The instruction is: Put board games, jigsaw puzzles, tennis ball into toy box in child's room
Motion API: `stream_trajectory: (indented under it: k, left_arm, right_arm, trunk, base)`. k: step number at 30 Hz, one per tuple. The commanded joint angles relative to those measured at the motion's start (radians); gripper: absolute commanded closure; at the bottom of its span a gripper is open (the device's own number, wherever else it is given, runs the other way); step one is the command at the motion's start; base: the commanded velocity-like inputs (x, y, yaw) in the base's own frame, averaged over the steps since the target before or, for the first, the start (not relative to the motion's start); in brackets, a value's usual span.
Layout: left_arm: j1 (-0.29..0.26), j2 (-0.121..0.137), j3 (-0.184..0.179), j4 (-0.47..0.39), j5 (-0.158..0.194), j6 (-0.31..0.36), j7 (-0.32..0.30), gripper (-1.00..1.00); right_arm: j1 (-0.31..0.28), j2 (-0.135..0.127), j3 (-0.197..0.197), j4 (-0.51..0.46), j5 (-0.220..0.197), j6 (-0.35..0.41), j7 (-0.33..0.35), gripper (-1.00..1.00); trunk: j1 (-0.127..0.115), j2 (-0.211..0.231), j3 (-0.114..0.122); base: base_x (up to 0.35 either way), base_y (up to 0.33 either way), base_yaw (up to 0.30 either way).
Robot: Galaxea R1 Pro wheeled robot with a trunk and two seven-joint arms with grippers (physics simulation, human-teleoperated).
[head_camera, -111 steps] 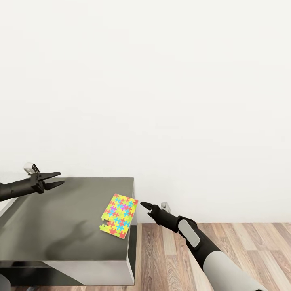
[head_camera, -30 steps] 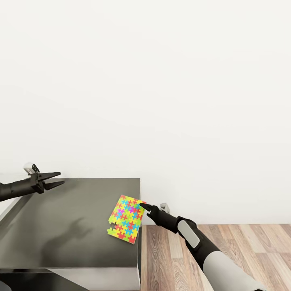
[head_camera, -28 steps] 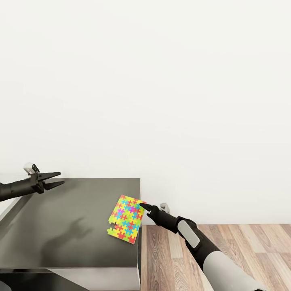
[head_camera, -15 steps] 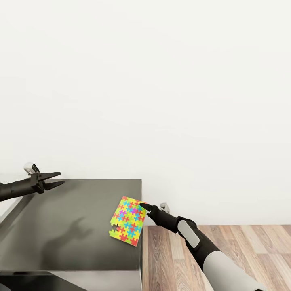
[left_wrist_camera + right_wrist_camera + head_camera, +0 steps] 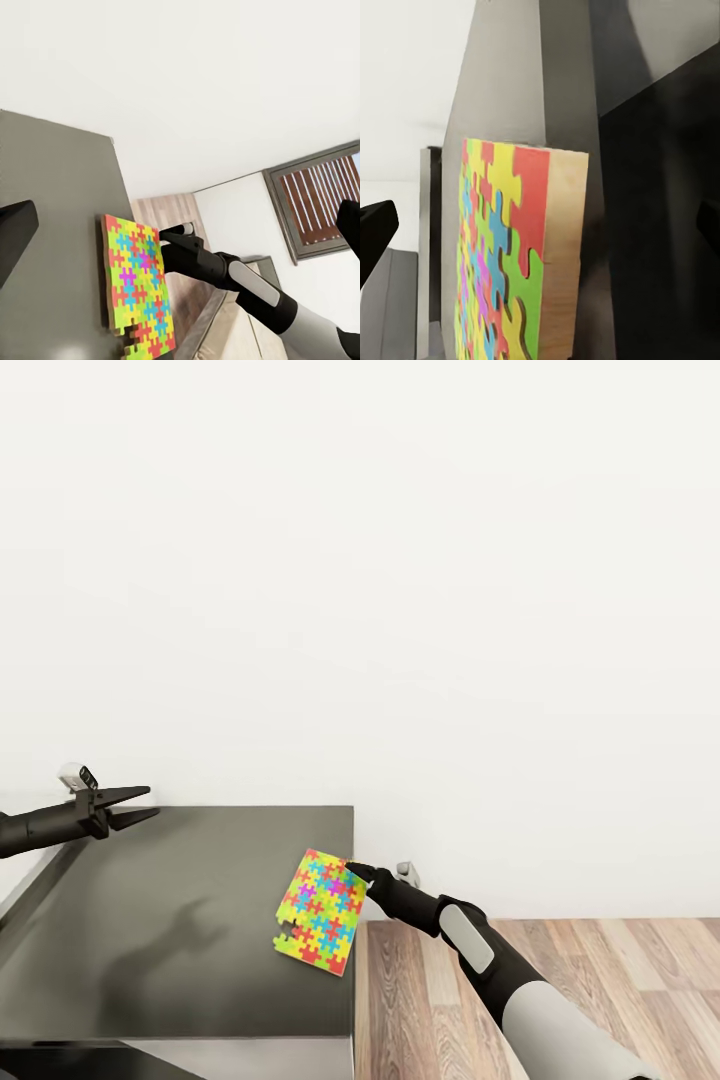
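Puzzle (image 5: 321,910) lies flat at the table's (image 5: 180,900) right edge, at about six o'clock in your head view. Your right gripper (image 5: 352,870) has its tip at the puzzle's far corner; it is spread. Your left gripper (image 5: 150,802) hovers at nine o'clock, parted, holding nothing.

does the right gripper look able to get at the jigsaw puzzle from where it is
Probably yes. The right gripper sits right at the jigsaw puzzle's far corner by the table edge, with nothing between them. The right wrist view shows the panel's edge close ahead between spread fingers.
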Motion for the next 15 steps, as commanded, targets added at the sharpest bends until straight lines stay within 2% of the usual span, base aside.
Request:
stream_trajectory:
  k: [1, 10, 11, 15]
  left_arm:
    - [0.0, 0.001, -0.001, 0.0, 0.001, 0.011, -0.003, -1.0]
    - [0.0, 0.001, -0.001, 0.0, 0.001, 0.011, -0.003, -1.0]
    - [0.0, 0.001, -0.001, 0.0, 0.001, 0.011, -0.003, -1.0]
    - [0.0, 0.001, -0.001, 0.0, 0.001, 0.011, -0.003, -1.0]
  right_arm:
    - [-0.001, -0.001, 0.001, 0.0, -0.006, 0.004, 0.0, -1.0]
    - [-0.001, 0.0, 0.001, 0.0, -0.006, 0.004, -0.001, -1.0]
    - [-0.001, 0.0, 0.001, 0.0, -0.006, 0.004, -0.001, 1.0]
    - [-0.001, 0.0, 0.001, 0.001, -0.006, 0.004, -0.001, 1.0]
  trunk:
    - [0.0, 0.0, -0.001]
    - [0.0, 0.0, -0.001]
    - [0.0, 0.0, -0.001]
    - [0.0, 0.0, -0.001]
  base:
    - [0.076, 0.057, 0.0]
    - [0.019, 0.014, 0.0]
    - [0.003, 0.002, 0.0]
    - [0.001, 0.001, 0.0]
